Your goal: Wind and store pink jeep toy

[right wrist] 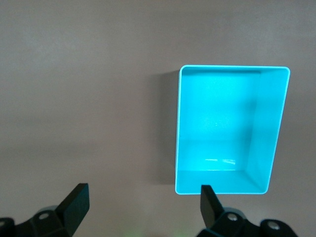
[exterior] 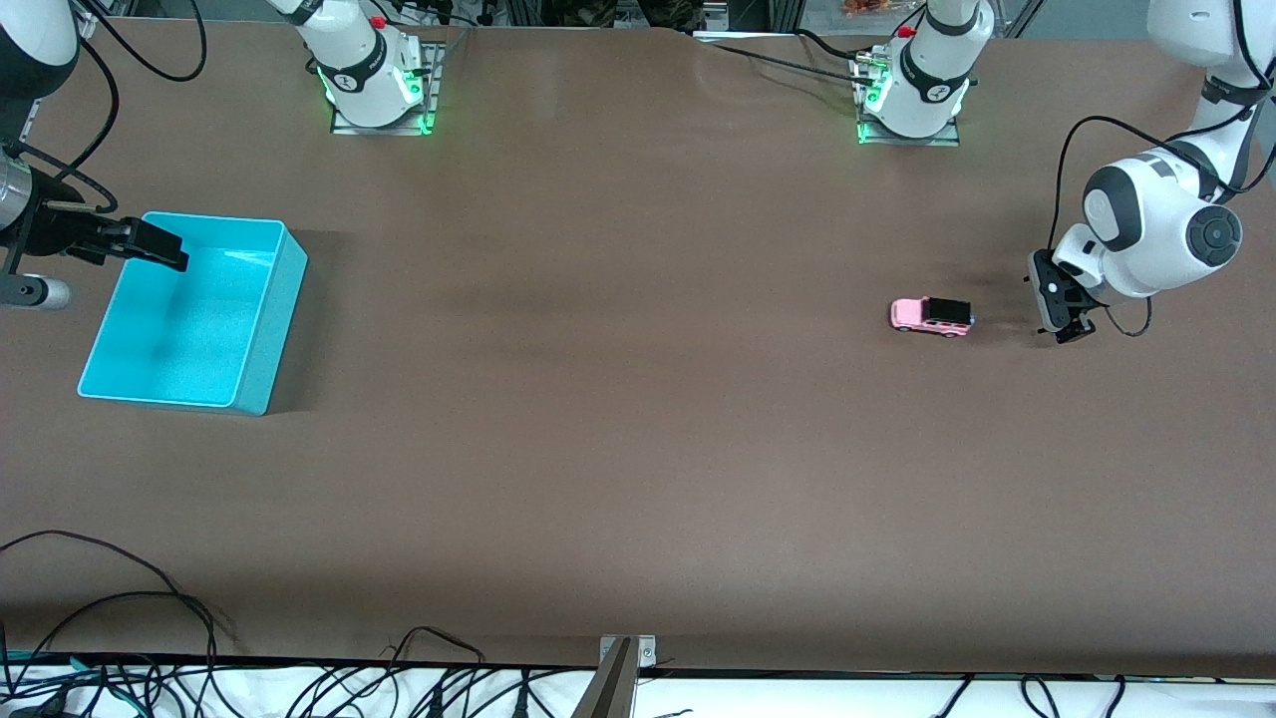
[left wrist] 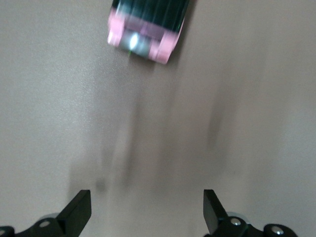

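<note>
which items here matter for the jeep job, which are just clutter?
In play:
pink jeep toy, on the table
turquoise bin, empty
left gripper, open beside the jeep
right gripper, open over the bin

Clutter:
loose cables at the table's near edge

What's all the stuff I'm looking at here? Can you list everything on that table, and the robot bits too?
pink jeep toy: one, pink with a black roof, on the table toward the left arm's end, standing free.
turquoise bin: one, turquoise, nothing in it, on the table toward the right arm's end.
table: one, brown, bears everything.
cables: several, black, along the table edge nearest the front camera.
left gripper: one, black fingers on a white arm, open, low over the table beside the jeep, not touching it.
right gripper: one, black, open, over the bin's rim, holding nothing.
arm bases: two, white with green lights, along the table edge farthest from the front camera.
</note>
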`<action>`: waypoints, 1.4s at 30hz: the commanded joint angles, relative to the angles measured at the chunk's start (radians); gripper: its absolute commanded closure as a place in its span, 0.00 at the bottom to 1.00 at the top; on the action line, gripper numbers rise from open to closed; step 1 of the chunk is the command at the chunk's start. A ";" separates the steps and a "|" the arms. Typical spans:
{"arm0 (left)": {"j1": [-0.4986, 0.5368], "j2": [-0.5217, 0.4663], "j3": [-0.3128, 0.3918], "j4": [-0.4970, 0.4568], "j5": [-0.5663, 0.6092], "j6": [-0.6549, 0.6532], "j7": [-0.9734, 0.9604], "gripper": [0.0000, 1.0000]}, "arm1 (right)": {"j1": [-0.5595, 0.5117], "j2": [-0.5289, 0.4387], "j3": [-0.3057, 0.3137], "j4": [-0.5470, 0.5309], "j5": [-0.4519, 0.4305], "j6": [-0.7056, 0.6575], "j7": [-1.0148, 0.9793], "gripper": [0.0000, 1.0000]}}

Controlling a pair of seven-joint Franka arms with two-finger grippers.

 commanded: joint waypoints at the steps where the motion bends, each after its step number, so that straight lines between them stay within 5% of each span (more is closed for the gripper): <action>1: 0.001 -0.018 0.003 0.013 -0.030 -0.026 0.004 0.00 | 0.000 0.005 -0.004 0.017 0.016 -0.008 0.002 0.00; 17: 0.001 -0.038 0.000 0.016 -0.031 -0.014 -0.120 0.00 | 0.000 0.003 -0.004 0.017 0.016 -0.010 0.002 0.00; 42: 0.007 -0.354 -0.031 0.016 -0.032 -0.023 -0.148 0.00 | 0.000 0.005 -0.004 0.017 0.016 -0.008 0.002 0.00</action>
